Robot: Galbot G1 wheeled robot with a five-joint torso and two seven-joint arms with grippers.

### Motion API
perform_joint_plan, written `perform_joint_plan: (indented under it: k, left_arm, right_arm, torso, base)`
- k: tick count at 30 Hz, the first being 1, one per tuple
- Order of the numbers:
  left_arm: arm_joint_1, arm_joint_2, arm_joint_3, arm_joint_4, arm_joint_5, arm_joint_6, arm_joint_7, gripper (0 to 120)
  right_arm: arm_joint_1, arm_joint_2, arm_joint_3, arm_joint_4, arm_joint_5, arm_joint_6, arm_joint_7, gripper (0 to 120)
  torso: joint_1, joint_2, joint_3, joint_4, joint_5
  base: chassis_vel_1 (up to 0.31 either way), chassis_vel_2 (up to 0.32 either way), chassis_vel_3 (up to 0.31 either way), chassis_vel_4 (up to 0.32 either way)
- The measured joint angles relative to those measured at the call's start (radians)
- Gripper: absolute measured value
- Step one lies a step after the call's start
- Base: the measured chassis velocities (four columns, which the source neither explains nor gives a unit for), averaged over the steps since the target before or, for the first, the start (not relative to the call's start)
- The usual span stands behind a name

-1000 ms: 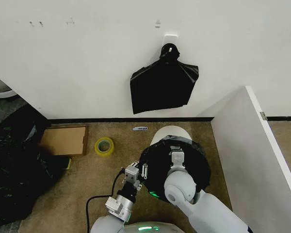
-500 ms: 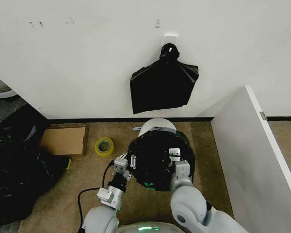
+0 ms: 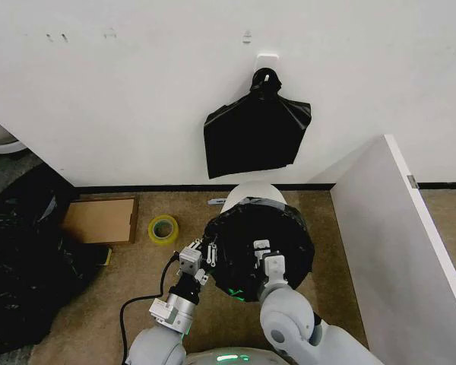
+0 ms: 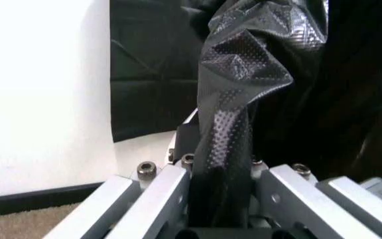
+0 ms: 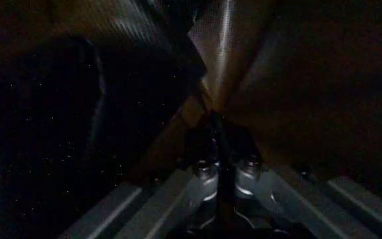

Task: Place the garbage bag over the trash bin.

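Both tools are clamped on the bag [image 3: 254,247], which is spread wide over the bin [image 3: 252,193] on the floor by the wall. The left tool [image 3: 207,253] pinches the bag's near-left edge; from its wrist a twisted fold of black plastic [image 4: 234,99] rises straight out from between its closed fingers [image 4: 161,199]. The right tool [image 3: 263,255] reaches in over the bag's middle, gripping a thin pleat [image 5: 212,129] in the dark. Just beyond the two tools, the bin's white rim peeks out past the bag's far edge. A tape roll [image 3: 163,228] lies out to the left tool's side.
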State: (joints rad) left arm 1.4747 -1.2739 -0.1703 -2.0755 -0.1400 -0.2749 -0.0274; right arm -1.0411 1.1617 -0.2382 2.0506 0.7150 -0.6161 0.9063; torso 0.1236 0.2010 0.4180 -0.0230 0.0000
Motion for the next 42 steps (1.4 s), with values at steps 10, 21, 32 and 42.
perform_joint_plan:
  k: [10, 21, 32, 42]
  left_arm:
    - [0.029, 0.006, 0.004, -0.027, -0.001, -0.003, 0.013, 0]
    - [0.06, 0.021, 0.018, -0.069, -0.02, 0.009, 0.027, 0]
    - [0.042, 0.021, -0.017, -0.043, -0.005, 0.0, 0.028, 0]
    - [-0.024, 0.01, -0.101, 0.035, -0.046, 0.004, 0.013, 0]
  right_arm:
    - [0.03, 0.014, 0.014, -0.068, -0.106, 0.029, 0.009, 0]
    - [0.053, 0.03, 0.038, -0.139, -0.113, 0.045, 0.019, 0]
    - [0.041, 0.019, 0.037, -0.106, -0.118, 0.047, 0.023, 0]
    - [-0.078, -0.064, 0.064, 0.103, -0.146, 0.083, -0.153, 7]
  torso:
    - [0.0, 0.0, 0.0, 0.0, 0.0]
    - [0.0, 0.0, 0.0, 0.0, 0.0]
    - [0.0, 0.0, 0.0, -0.0001, 0.0]
    - [0.0, 0.0, 0.0, -0.0001, -0.0001]
  base:
    - [0.0, 0.0, 0.0, 0.0]
    - [0.0, 0.0, 0.0, 0.0]
    - [0.0, 0.0, 0.0, 0.0]
    - [0.0, 0.0, 0.0, 0.0]
